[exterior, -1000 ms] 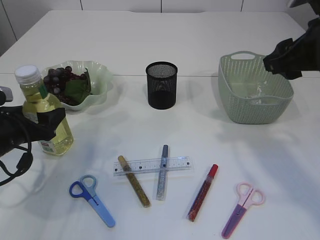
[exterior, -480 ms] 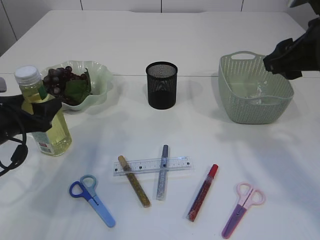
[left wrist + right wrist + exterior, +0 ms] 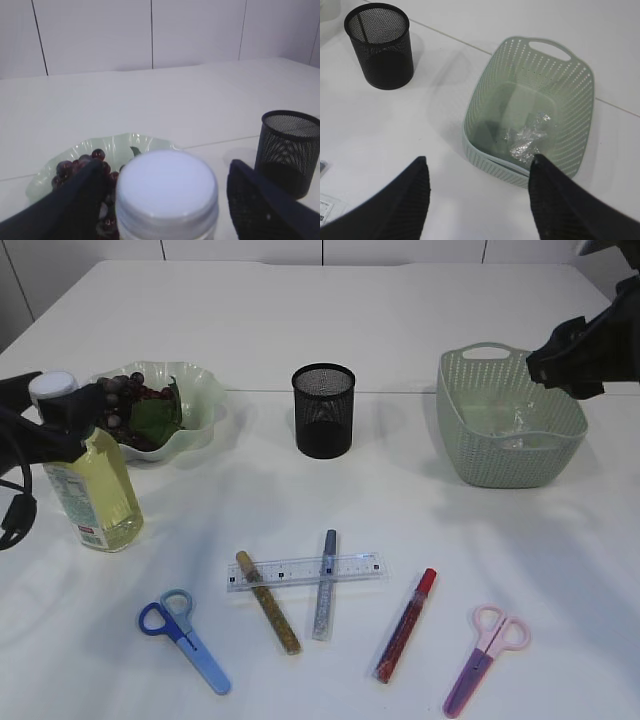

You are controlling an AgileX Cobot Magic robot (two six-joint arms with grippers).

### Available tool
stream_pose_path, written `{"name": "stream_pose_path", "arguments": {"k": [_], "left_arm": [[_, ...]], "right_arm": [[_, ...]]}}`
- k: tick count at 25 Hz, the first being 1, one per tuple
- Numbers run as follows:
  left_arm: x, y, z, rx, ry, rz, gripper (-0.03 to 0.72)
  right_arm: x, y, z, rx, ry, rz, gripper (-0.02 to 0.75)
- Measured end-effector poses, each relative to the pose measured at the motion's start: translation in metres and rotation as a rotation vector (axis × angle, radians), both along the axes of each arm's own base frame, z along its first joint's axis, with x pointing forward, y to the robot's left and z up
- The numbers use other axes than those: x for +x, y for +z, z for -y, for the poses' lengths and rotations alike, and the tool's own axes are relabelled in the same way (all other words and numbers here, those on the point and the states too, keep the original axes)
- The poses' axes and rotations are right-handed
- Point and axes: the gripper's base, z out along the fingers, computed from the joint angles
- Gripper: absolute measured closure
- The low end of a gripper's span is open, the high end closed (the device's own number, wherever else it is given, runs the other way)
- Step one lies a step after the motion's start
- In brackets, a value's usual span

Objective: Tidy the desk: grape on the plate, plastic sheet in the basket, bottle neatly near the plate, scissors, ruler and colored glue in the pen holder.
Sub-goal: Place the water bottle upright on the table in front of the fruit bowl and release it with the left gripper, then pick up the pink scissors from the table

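Observation:
The bottle of yellow liquid stands upright in front of the green plate, which holds the grape. My left gripper is open at cap height, and the white cap sits between its fingers with a gap on the right. Over the table beside the basket hovers my right gripper, open and empty. The crumpled plastic sheet lies inside the basket. The ruler, the blue scissors, the pink scissors and three glue sticks, gold, silver-blue and red, lie at the front.
The black mesh pen holder stands in the middle, between plate and basket. The gold and silver-blue glue sticks cross the ruler. My left arm's cable hangs at the table's left edge.
My left gripper has risen from the bottle's body to its cap. The bottle shifted slightly left and stays upright. The right arm has not moved.

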Motion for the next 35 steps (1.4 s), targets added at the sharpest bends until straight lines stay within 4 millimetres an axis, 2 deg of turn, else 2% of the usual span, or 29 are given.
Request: {"name": "stream_pose_path", "arguments": {"k": [5, 13, 17, 24, 29, 35], "left_arm": [[-0.004, 0.019, -0.001, -0.001, 0.008, 0.050, 0.127], [-0.009, 0.034, -0.004, -0.084, 0.044, -0.013, 0.127], [-0.018, 0.055, -0.006, -0.084, 0.055, 0.001, 0.127], [-0.043, 0.085, -0.012, -0.044, 0.109, -0.070, 0.127], [-0.073, 0.113, -0.018, -0.044, 0.162, -0.115, 0.127], [-0.106, 0.135, -0.028, -0.063, 0.270, -0.317, 0.143]], "right_arm": [[0.000, 0.000, 0.000, 0.000, 0.000, 0.000, 0.248], [-0.003, -0.004, 0.001, -0.012, -0.002, -0.059, 0.248], [-0.007, -0.008, 0.000, 0.012, -0.013, -0.129, 0.248], [-0.011, 0.002, -0.005, 0.114, -0.030, -0.224, 0.248], [-0.020, 0.001, -0.008, 0.134, -0.024, -0.357, 0.248], [-0.030, -0.005, -0.009, 0.159, -0.049, -0.498, 0.248]]}}
